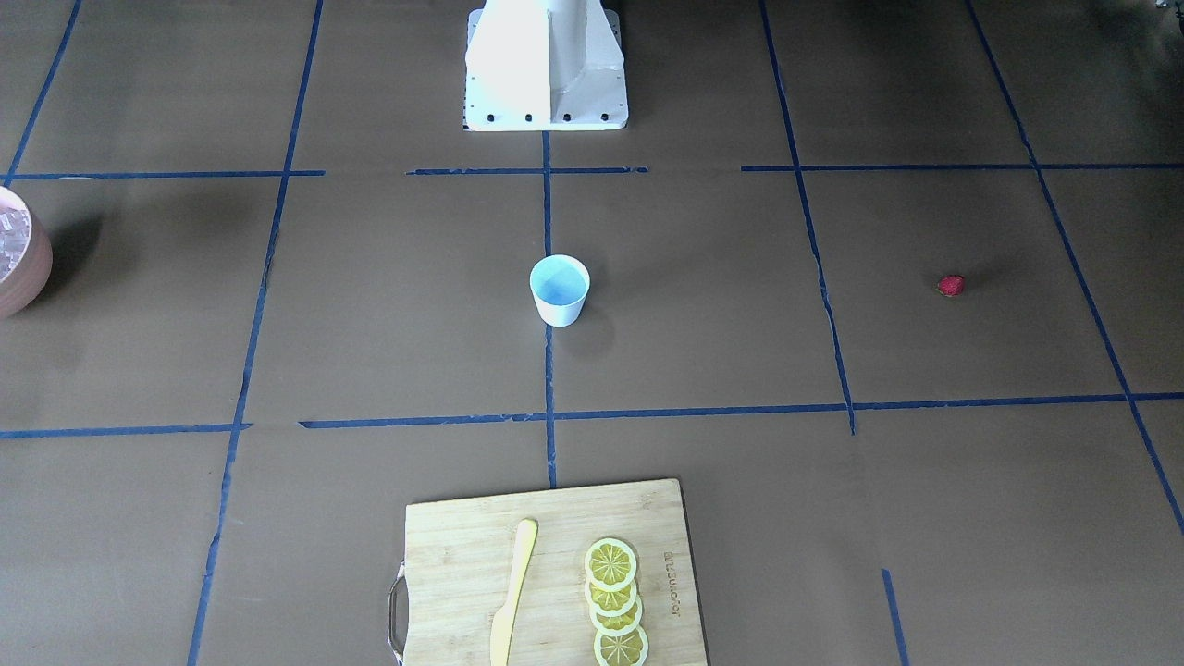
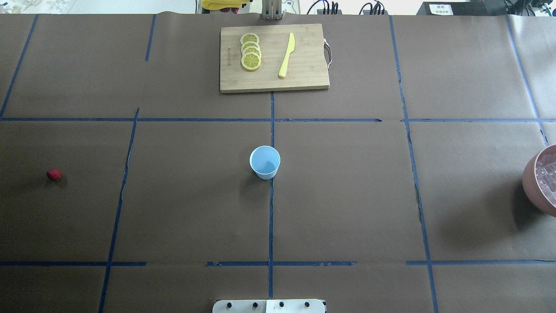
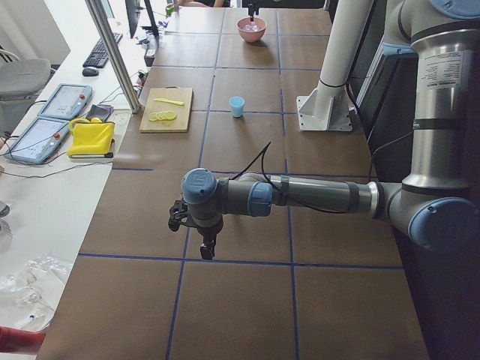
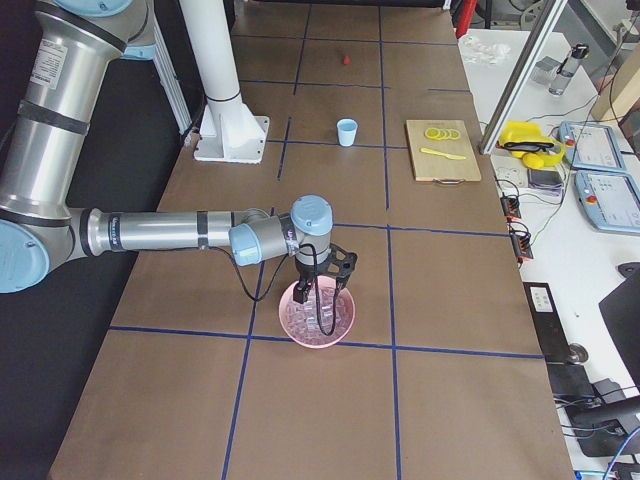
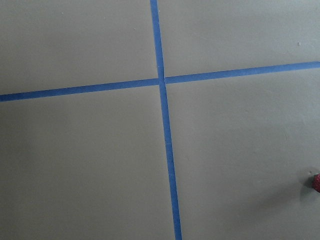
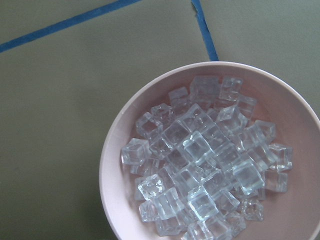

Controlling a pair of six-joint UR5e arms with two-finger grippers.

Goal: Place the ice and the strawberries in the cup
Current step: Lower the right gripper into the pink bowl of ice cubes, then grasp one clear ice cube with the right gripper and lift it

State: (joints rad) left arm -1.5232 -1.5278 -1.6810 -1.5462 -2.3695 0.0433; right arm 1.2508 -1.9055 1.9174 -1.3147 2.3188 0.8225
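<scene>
So the ice (image 6: 205, 165) was all piled in the pinkish bowl (image 6: 115, 190), sitting straight under the right jaws. The right wrist view looked right down onto the heap of cubes. From the side, the right arm (image 4: 170, 232) reached out low over the table (image 2: 173, 208) with its jaws pointing down at the bowl. Whether they were apart or together, I couldn't tell, and same for whether the tips touched the cubes.

The strawberry (image 2: 54, 174) lay alone on the table at the opposite end, well apart from the right jaws and near the left ones. The left wrist view only caught a red sliver at its right edge, probably that berry, so it sat off to one side of the left jaws, not under them. The left arm (image 3: 300, 196) hung its jaws above a blue tape crossing, and I couldn't tell their state either.

The cup (image 2: 265, 162) stood upright mid-table, pale blue inside showing, roughly between the two sets of jaws and well apart from both.

Beyond the cup, a wooden cutting board (image 2: 304, 74) carried a row of lemon slices (image 2: 250, 51) and a yellow knife (image 2: 286, 55).
</scene>
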